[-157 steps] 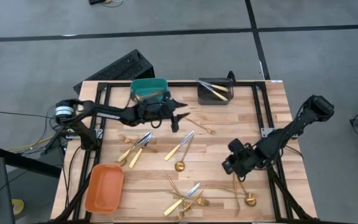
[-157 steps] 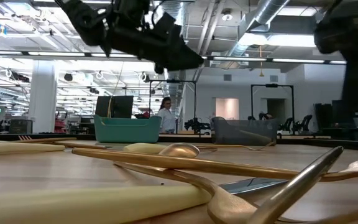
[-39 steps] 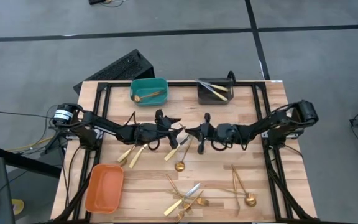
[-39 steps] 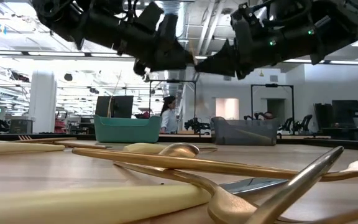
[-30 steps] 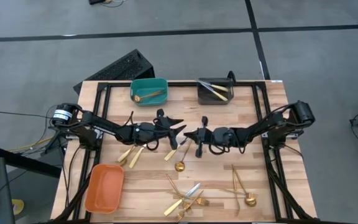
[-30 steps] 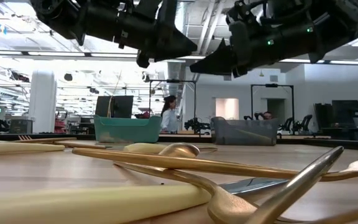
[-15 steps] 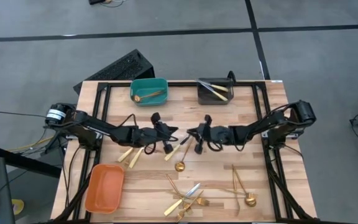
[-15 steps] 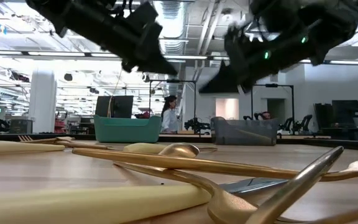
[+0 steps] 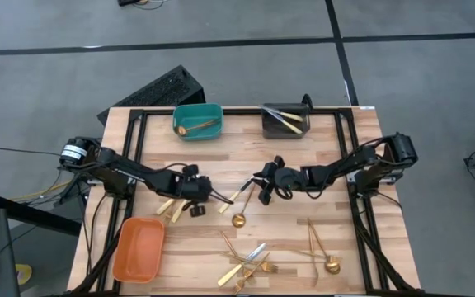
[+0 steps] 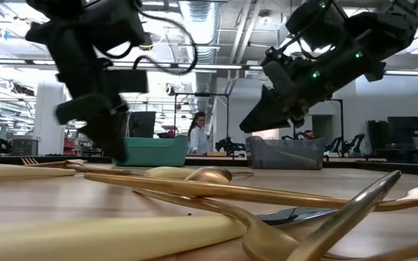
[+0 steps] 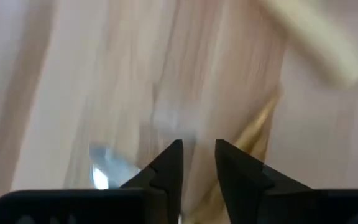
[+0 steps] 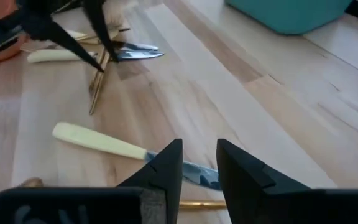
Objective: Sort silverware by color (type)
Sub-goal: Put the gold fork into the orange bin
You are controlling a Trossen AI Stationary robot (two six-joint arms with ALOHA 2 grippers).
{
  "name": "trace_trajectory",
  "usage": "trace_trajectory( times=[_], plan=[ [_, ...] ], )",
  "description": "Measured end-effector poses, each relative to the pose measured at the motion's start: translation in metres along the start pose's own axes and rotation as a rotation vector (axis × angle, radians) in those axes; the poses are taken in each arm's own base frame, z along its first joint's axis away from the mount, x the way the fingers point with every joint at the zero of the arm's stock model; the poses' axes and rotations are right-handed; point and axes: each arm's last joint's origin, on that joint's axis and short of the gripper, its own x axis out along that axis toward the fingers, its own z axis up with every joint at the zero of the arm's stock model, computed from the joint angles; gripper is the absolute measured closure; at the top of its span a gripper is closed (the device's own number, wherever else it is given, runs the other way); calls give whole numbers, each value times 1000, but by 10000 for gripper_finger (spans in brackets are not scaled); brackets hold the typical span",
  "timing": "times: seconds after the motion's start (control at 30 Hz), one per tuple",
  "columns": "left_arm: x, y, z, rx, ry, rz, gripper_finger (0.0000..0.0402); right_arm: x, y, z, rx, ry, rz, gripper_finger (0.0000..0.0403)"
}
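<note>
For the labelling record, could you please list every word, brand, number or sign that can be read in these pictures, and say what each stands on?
None: no readable text shows in any view.
The teal bin, grey bin and orange bin carry no visible label.
The silverware shows no legible marking.

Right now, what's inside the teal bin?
In the high view, the teal bin holds at least two gold pieces, one apparently a spoon, lying across its floor. In the low view its wall hides the contents.
</note>
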Motion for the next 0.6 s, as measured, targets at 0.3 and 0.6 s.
trace_trajectory(
  times=[0.3,0.6],
  plan=[
    [1,4,-11,23,109,-16,326,-6,12,-4,-41,6,39,276],
    [-6,0,-1,88,117,-101,352,-7,14,-8,-64,36,39,276]
  ],
)
